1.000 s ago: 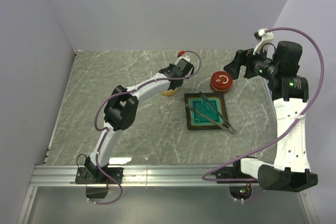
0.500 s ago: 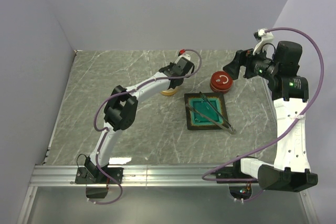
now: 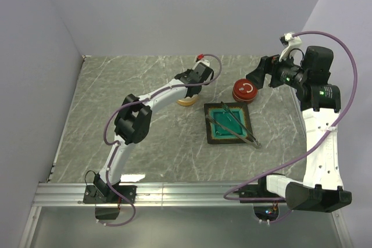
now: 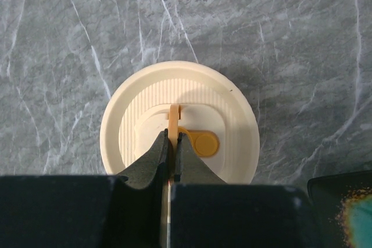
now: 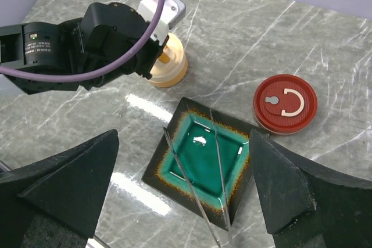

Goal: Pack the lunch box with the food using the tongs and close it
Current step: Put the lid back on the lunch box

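the left gripper (image 4: 172, 139) is pinched tight on the upright tab of the cream round lid (image 4: 232, 114). the right gripper (image 5: 181, 193) hangs spread wide with nothing in it, above the teal tray (image 3: 208, 126). the tongs (image 3: 251, 139) lie slantwise across that tray. a red lid (image 3: 244, 90) sits just beyond.

the desk (image 4: 70, 27) is grey marble with white veins. under the black left tool (image 4: 171, 143), a ribbed cream lid (image 4: 232, 137) has an orange-yellow tab. ahead of the right tool (image 5: 181, 185): a teal tray (image 5: 200, 164) with a dark, orange-speckled rim, silver tongs (image 5: 218, 143), and a red lid (image 5: 285, 103) with a cream mark.
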`<state>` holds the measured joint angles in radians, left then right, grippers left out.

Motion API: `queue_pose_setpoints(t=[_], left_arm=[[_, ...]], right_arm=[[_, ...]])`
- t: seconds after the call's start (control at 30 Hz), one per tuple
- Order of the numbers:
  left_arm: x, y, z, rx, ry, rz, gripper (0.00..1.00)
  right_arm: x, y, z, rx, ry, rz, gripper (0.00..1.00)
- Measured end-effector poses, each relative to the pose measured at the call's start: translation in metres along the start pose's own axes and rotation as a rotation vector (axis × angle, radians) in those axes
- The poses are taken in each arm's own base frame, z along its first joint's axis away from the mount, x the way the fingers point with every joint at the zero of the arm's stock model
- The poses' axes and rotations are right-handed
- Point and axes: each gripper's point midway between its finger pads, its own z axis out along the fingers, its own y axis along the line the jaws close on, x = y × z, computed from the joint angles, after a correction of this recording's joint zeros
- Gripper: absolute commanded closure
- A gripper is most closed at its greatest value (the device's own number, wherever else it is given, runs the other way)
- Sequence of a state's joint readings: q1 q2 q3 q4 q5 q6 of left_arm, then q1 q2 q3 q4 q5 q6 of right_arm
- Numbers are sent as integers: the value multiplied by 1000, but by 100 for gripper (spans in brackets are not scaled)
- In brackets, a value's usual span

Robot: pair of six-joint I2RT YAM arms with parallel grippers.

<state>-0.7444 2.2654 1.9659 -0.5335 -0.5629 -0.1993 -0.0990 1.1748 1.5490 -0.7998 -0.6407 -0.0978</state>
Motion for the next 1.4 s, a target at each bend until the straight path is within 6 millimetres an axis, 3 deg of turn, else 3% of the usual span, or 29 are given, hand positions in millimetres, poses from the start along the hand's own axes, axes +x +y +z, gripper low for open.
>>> queue_pose_setpoints(t=[1.4], left_arm=[[12,4,3,117,21,-139,100]], right_arm=[[2,1,1,-7,4,3,0]])
